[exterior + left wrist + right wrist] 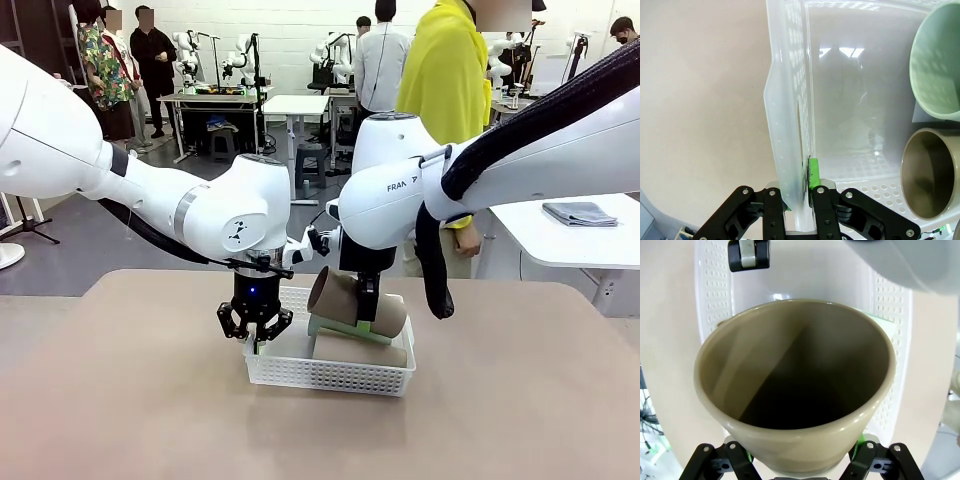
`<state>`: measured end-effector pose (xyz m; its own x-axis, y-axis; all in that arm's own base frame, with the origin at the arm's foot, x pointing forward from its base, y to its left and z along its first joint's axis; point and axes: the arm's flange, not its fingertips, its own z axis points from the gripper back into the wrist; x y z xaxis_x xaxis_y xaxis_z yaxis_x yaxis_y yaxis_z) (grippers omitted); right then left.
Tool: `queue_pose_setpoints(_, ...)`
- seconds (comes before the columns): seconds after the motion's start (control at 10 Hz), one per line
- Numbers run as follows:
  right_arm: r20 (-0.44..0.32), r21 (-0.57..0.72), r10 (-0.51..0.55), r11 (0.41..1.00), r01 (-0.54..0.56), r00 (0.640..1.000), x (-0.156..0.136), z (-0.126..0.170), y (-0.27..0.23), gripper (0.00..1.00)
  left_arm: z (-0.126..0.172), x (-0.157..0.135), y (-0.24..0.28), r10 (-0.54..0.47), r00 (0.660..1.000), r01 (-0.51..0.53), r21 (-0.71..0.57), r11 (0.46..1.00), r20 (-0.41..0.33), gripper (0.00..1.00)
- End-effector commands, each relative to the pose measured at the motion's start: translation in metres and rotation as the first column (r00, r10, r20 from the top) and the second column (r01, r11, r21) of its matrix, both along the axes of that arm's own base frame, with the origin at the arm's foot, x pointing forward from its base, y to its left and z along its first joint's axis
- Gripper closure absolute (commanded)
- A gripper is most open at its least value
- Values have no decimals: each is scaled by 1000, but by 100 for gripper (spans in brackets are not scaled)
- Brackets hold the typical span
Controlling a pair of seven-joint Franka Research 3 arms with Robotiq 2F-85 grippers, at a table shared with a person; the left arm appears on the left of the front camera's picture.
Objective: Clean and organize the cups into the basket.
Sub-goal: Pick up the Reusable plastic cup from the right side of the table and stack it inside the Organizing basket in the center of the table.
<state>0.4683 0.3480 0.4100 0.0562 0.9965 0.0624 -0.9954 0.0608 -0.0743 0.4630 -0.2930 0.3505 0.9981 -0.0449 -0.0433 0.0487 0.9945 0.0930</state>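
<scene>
White perforated plastic basket (330, 375) sits mid-table (120, 400), shallow, rectangular, rolled rim, smooth glossy floor. Inside it: one matte tan cup (360, 350) lying on its side along the front wall, a pale mint green cup (345, 327) lying beside it. Left wrist view shows both mouths side by side, mint (936, 60) and tan (930, 172), thick rounded rims. Right gripper (365, 300) grips a third tan cup (355, 305), tilted, above the two in the basket; jaws spread wide around its wall, green pads at either side of the body (795, 390), mouth open toward the camera. Left gripper (800, 187) is clamped fully on the basket's left end wall, one green pad (813, 175) inside, wall flexed slightly. A person in a yellow top (445, 80) stands at the far side.
</scene>
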Motion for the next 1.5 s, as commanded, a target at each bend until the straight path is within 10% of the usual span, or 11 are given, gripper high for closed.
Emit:
queue_pose_setpoints(0.0,8,51,6,999,-6,1000,-7,1,-15,17,1,0,1,-15,1000,15,7,1000,8,97)
queue_pose_setpoints(1.4,-51,88,-11,996,15,999,-4,-16,-25,9,1,0,1,-15,1000,15,7,1000,8,97)
